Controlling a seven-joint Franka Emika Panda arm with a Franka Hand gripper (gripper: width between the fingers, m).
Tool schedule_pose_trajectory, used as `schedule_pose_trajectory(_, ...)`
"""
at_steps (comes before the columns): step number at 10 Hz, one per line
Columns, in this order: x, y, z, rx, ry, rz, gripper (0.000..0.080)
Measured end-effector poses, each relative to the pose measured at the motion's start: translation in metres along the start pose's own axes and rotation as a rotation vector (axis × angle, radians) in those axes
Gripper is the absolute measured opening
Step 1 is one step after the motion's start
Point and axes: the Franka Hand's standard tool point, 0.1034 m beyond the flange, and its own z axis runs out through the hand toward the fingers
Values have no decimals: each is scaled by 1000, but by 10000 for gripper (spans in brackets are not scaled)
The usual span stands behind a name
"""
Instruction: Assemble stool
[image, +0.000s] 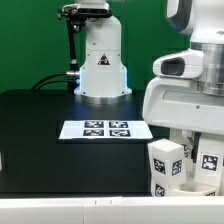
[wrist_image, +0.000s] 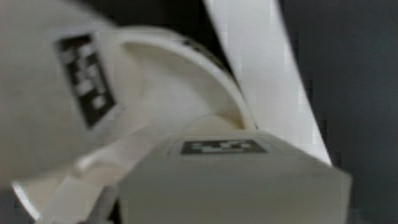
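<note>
The stool parts are at the exterior view's lower right. Two chunky white legs with black-and-white tags stand there, one (image: 165, 166) at the left and the other between my gripper's fingers. The gripper is lowered over the right-hand leg, its fingers mostly hidden by the white hand. In the blurred wrist view a white leg (wrist_image: 231, 185) with a tag on its end fills the space between the jaws, so the gripper looks shut on it. The rounded white seat (wrist_image: 169, 95) with a tag lies just beyond that leg.
The marker board (image: 107, 129) lies flat in the middle of the black table (image: 40, 130). The robot's white base (image: 103, 65) stands behind it with cables to its left. The table's front edge (image: 60, 200) runs along the bottom.
</note>
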Motion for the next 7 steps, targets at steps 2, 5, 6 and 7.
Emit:
schedule_pose_trajectory(2, -1, -1, 2, 1, 4, 123, 330)
schedule_pose_trajectory(5, 1, -3, -1, 18, 2, 416, 330)
schedule_pose_trajectory(6, 3, -5, -1, 45, 7, 616, 330)
schedule_pose_trajectory(7, 2, -6, 2, 81, 14, 822, 330)
